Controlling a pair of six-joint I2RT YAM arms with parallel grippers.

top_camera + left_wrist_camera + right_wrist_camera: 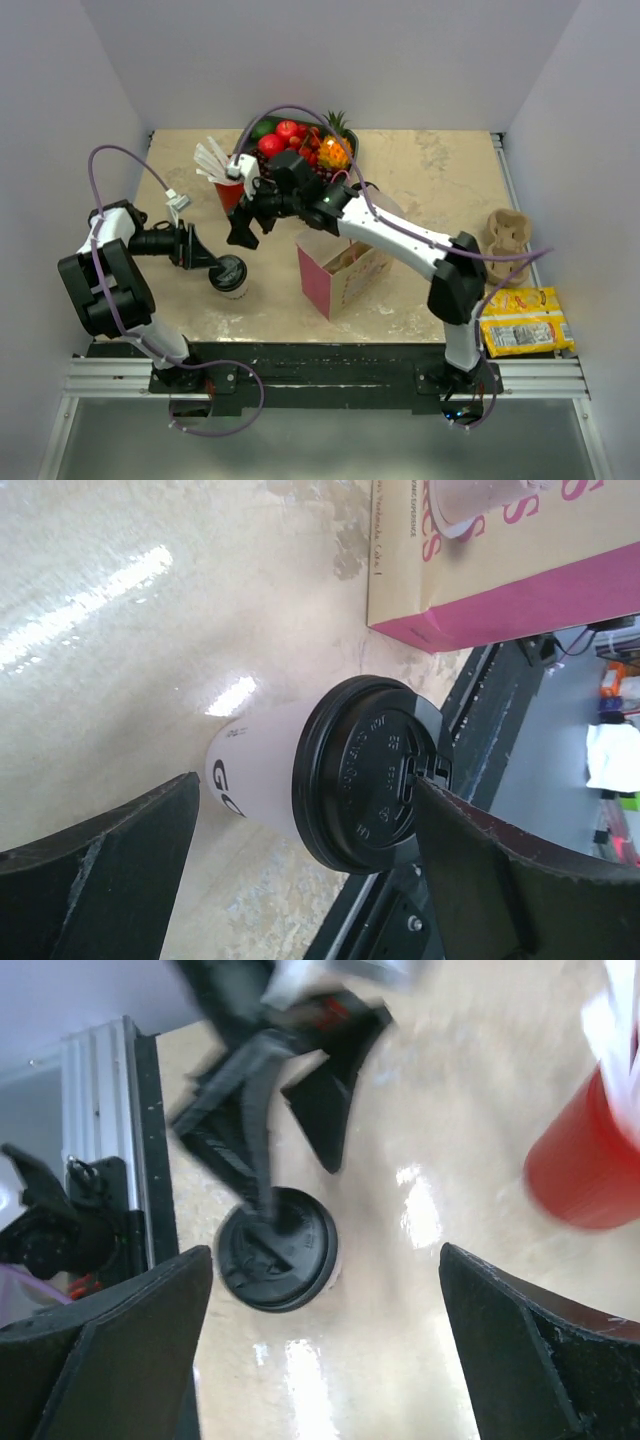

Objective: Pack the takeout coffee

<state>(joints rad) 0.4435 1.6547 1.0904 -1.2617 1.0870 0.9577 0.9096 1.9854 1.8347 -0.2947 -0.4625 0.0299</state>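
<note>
My left tool (308, 783) stands wide astride the white paper cup with round black plastic lid (229, 277), upright on the tabletop (430, 170) near the pink cardboard box (340, 272). My right tool (327, 1252) is wide and empty. I'd close gently below the lid.

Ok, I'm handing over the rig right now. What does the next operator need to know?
Left pincer: open, straddling the takeout coffee, not closed on it.
Right pincer: open and empty, hovering above the table between the coffee and the red cup.
Coffee: upright on the table, lid on, left of the open pink box.
Done: left arm lined up for the grasp.
Left: close on the cup, lift it, and set it down, presumably in the pink box.
</note>
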